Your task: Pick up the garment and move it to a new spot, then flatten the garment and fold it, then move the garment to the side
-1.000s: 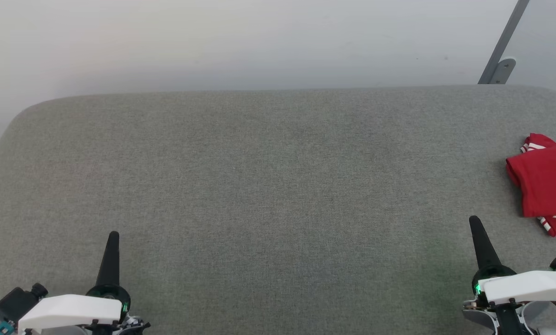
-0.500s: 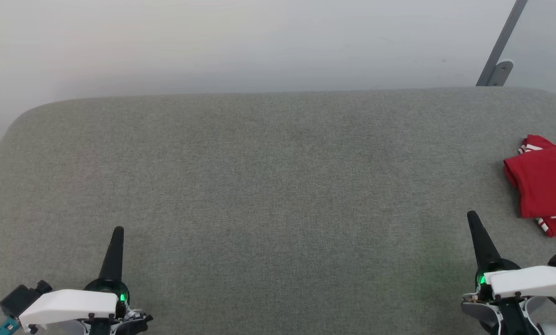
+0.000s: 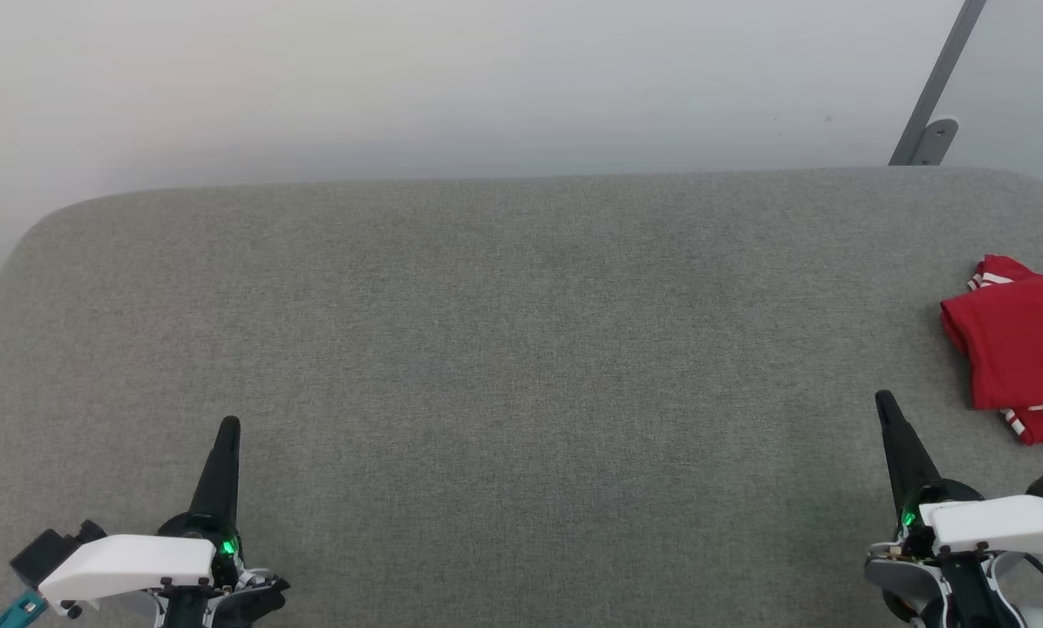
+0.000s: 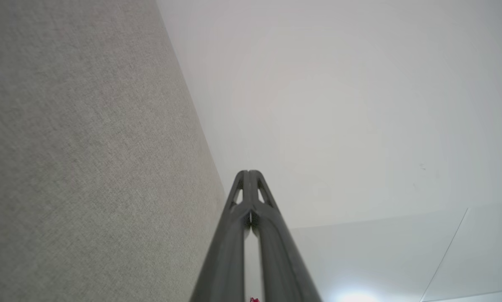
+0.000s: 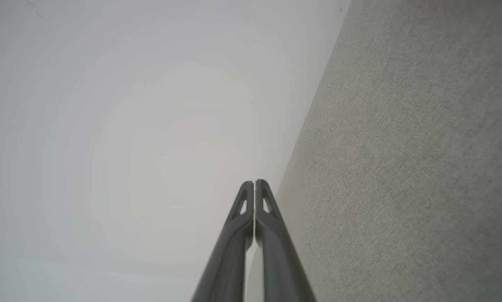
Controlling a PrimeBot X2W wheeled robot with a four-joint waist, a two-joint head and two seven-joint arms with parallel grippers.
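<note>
Moved slightly forward since before, left gripper and right gripper hang clenched, empty, over the near edge of the table; garment lies folded at its right edge.

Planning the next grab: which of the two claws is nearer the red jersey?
The right claw, at the head view's lower right, close to the jersey; the left claw sits far across the grey surface.
</note>
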